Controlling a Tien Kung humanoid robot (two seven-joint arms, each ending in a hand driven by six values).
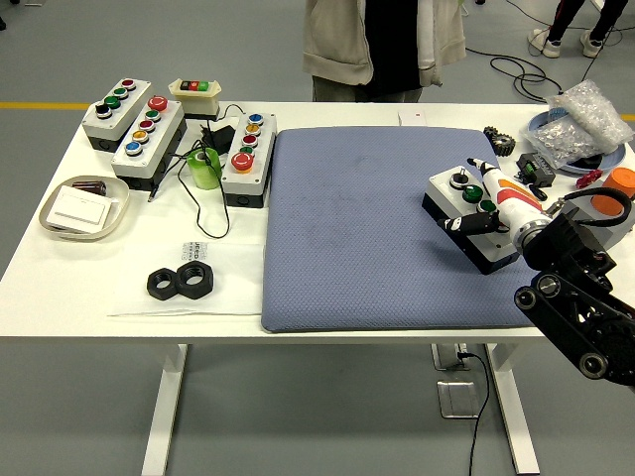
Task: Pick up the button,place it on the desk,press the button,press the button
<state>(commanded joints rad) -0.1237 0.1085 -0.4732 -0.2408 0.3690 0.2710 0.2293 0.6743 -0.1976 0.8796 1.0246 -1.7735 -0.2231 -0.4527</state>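
I see the right hand reaching in from the right edge over the grey padded mat, white and orange fingers laid across the white and black button box. That box sits on the mat's right part, tilted a bit, with a black button and two green ones on top. One finger runs along the box's far side, another along its near side; looks like a grasp on the box, but I can't tell from this angle how firm, or whether the box is lifted off the mat. Left arm not visible.

On the white table left of the mat: a five-button white box just beside the mat's edge, a longer white box with red, yellow and blue buttons, another with red and green buttons at far left, and a small cream box at the far edge. A green cup-like item and black cables lie among them. A beige tray with a white card is at left, two black hex nuts nearer.

Far right: a plate holding a clear plastic bag, an orange round thing, a black gear. A person in a light jacket stands at the far side, hands not in view.
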